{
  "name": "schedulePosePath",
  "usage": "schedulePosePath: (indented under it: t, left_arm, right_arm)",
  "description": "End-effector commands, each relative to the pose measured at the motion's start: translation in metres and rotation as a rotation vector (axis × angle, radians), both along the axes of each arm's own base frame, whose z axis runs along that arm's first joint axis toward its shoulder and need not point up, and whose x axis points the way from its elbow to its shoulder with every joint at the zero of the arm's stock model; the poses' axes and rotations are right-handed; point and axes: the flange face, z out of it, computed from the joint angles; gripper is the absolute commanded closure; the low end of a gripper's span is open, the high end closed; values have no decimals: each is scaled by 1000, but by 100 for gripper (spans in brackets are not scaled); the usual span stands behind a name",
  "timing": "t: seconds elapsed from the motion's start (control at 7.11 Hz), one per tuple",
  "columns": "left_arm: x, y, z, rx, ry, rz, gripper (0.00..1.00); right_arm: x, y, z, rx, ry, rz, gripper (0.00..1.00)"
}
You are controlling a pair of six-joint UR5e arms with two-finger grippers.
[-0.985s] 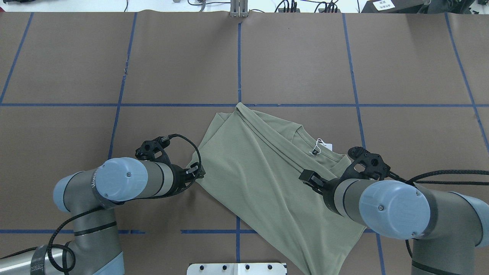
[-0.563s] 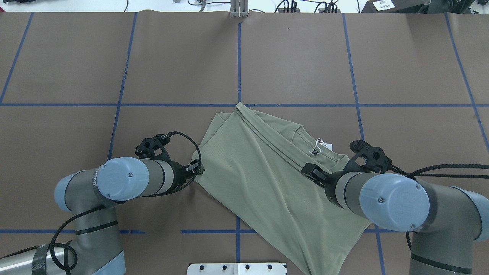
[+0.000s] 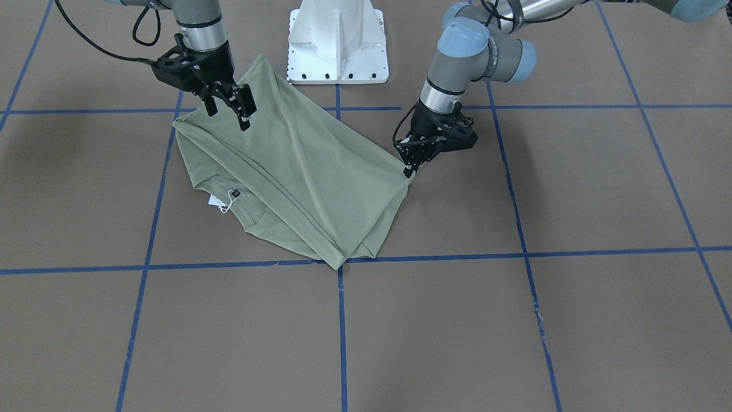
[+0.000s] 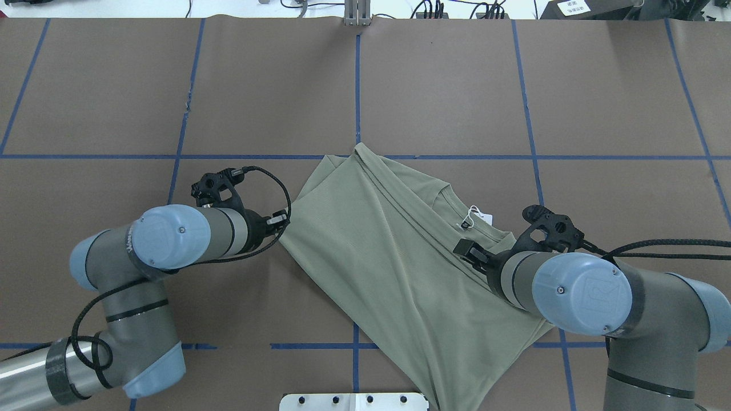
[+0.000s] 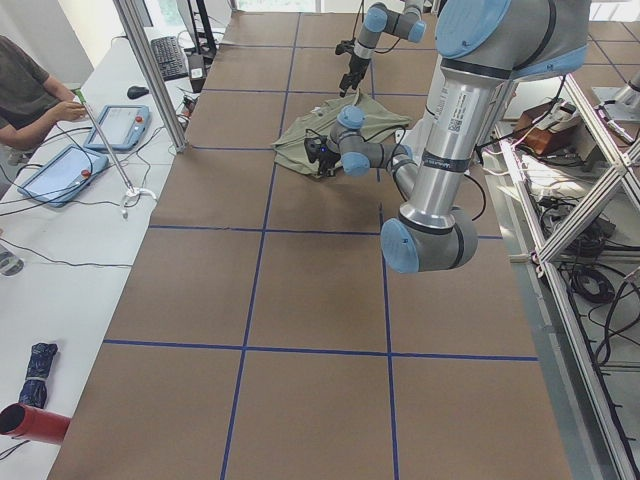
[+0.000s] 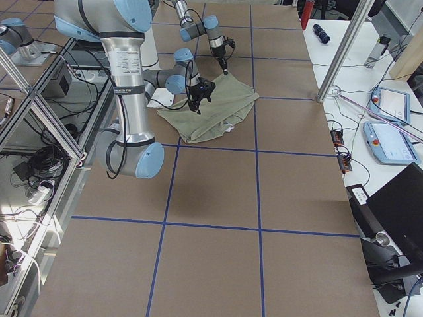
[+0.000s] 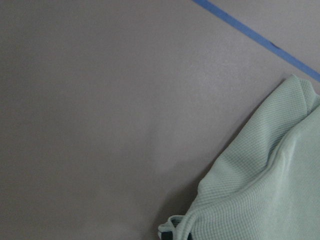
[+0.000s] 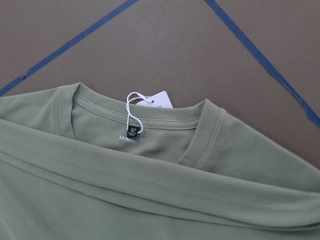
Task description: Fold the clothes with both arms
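Sage-green long-sleeved knit shirt (image 4: 388, 245) lies folded on the brown tabletop (image 4: 457, 85) between both tools.
The black two-finger left tool (image 3: 408, 169) pinches the shirt's side corner; the right tool (image 3: 229, 111) hovers spread over it, with the white hang tag (image 4: 485, 216) just ahead.

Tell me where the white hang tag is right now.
In the overhead view the white hang tag pokes out past the neck edge of the shirt, right of centre, just beyond the right gripper.

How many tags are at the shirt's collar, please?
2: a black label inside the collar; a white hang tag strung from it, lying past the collar. Folded layers could hide more.
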Motion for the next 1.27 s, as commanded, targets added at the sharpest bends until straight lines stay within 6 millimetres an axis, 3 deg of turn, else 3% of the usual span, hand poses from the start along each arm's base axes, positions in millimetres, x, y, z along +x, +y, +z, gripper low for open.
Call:
schedulePosePath:
  t: [0.0,0.28,0.42,0.56,0.7,0.99,1.13]
  left_arm:
    - [-24,-116,-12,77,-23,-121,100]
    - [6,-248,-6,127,67,-231,100]
    - [5,-293,-22,121,76,-246,100]
    - [-7,-302,-21,124,80,-246,96]
    - [-13,-299,-34,130,104,-216,47]
    - [-83,-205,4,145,206,-88,42]
    - [-103,-174,0,158,242,-60,42]
  right_arm:
    - [2,-4,-6,0,-14,6,0]
    - [4,-9,-10,-1,-22,13,0]
    - [3,-11,-20,7,-40,18,0]
    - [-2,-12,-19,5,-36,16,0]
    - [-4,-11,-20,9,-37,13,0]
    - [-46,-25,-45,20,-57,3,0]
    - [-60,-25,-50,109,-19,-97,0]
